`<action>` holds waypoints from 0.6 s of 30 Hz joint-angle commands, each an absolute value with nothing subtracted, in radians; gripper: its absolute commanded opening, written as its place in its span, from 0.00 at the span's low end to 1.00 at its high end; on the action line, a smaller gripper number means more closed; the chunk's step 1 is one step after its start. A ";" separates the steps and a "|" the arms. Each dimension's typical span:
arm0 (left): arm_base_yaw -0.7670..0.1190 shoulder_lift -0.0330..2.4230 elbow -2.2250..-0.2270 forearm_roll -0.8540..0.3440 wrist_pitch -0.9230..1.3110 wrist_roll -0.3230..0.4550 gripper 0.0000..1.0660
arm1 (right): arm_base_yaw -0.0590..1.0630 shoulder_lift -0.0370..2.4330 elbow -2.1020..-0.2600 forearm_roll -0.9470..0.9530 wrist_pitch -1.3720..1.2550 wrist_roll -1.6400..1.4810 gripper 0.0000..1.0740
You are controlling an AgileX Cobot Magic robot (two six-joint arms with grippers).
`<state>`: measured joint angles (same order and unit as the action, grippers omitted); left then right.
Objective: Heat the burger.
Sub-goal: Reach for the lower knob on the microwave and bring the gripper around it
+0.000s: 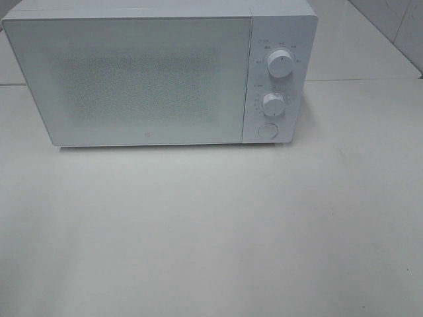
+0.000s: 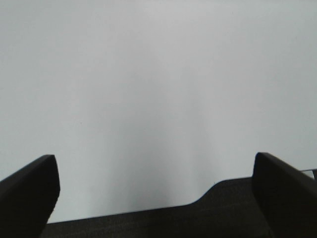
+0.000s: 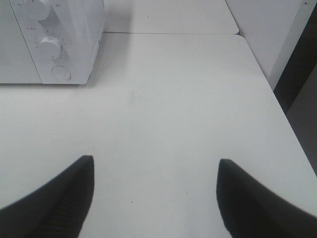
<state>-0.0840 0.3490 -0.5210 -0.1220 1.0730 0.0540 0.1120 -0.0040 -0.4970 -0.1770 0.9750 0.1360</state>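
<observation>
Burger shows in no view (it may sit behind the shut, frosted door [image 1: 132,79] of the microwave [image 1: 281,39], or off camera), so the risk is running an empty oven or reaching blind. The left gripper [image 2: 153,163] has its jaws spread wide, holding nothing. The right gripper [image 3: 154,162], jaws also spread and empty, hangs over the table [image 3: 163,109] near the dials.

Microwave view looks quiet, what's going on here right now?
Nothing is being handled. The white microwave sits on the table, door closed. The left gripper and the right gripper are both open and empty; the right one faces the microwave's dial side. No burger shows in any view.
</observation>
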 commanded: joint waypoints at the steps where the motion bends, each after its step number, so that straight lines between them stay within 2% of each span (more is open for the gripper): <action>1: -0.080 0.267 -0.518 -0.127 1.075 0.047 0.92 | 0.107 -0.030 -0.496 -0.177 0.963 0.128 0.62; 12: -0.080 -0.031 -0.518 -0.129 1.074 0.048 0.92 | 0.107 -0.030 -0.496 -0.177 0.963 0.128 0.62; 18: -0.080 -0.027 -0.517 -0.132 1.073 0.048 0.92 | 0.107 -0.029 -0.496 -0.177 0.963 0.128 0.62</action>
<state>-0.0840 -0.0060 -0.5210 -0.1230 1.0750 0.0540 0.1120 -0.0040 -0.4970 -0.1770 0.9750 0.1360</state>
